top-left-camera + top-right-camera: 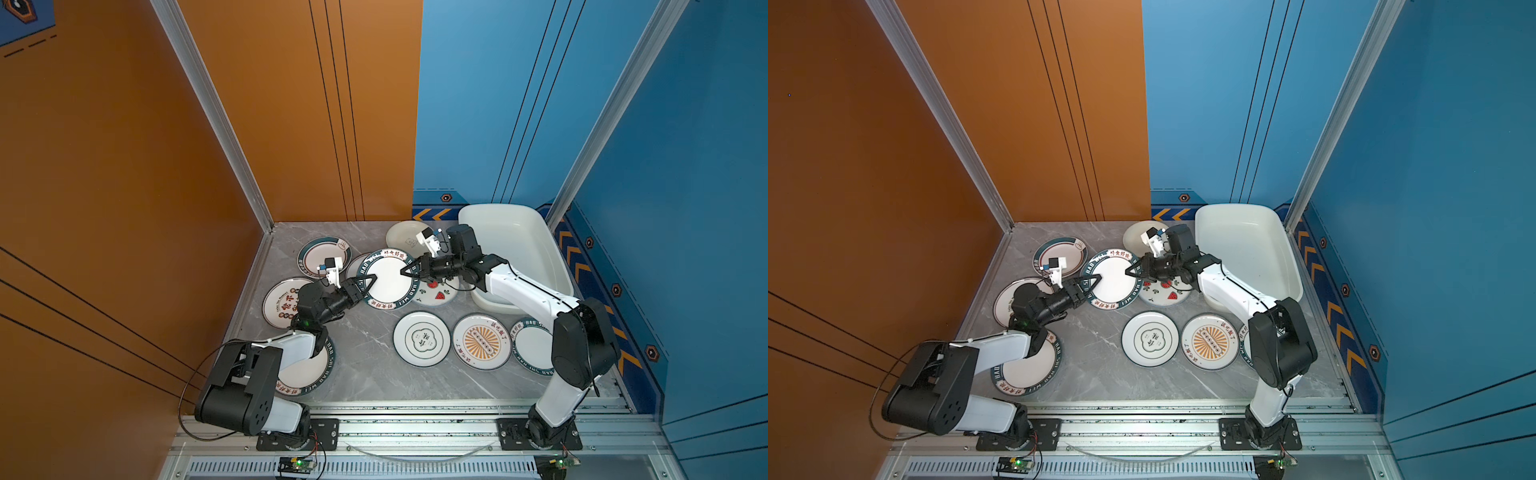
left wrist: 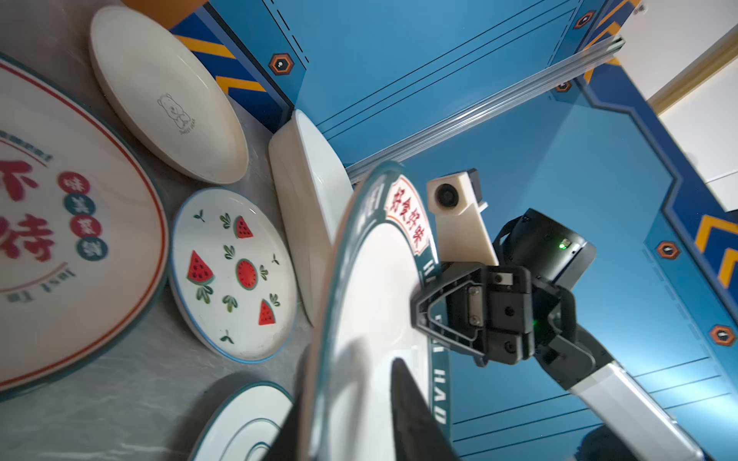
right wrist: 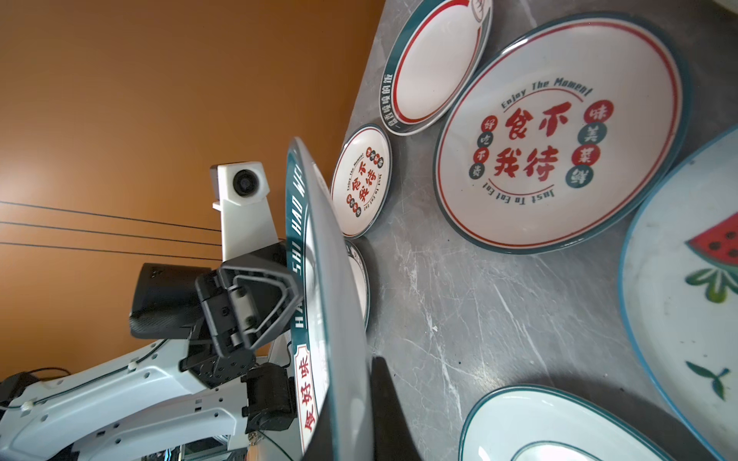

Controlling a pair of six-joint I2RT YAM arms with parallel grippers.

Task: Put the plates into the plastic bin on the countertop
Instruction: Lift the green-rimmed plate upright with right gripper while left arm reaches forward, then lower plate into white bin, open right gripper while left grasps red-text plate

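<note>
A white plate with a dark green lettered rim [image 1: 388,278] [image 1: 1113,278] hangs tilted above the grey countertop [image 1: 365,353], between both arms. My right gripper [image 1: 405,272] [image 3: 351,383] is shut on its right rim. My left gripper [image 1: 370,286] [image 2: 347,383] straddles the opposite rim with its jaws apart; one of its fingers [image 2: 407,399] throws a shadow on the plate's face. The white plastic bin [image 1: 498,208] [image 1: 1237,205] stands at the back right, behind the right arm.
Several plates lie flat around it: watermelon plate [image 1: 436,293], bear plate [image 1: 405,237], green-rimmed plate [image 1: 324,255], red-character plate [image 1: 282,301], clover plate [image 1: 422,338], sunburst plate [image 1: 481,341]. Two more sit under the arms [image 1: 307,374] [image 1: 532,345]. Walls close three sides.
</note>
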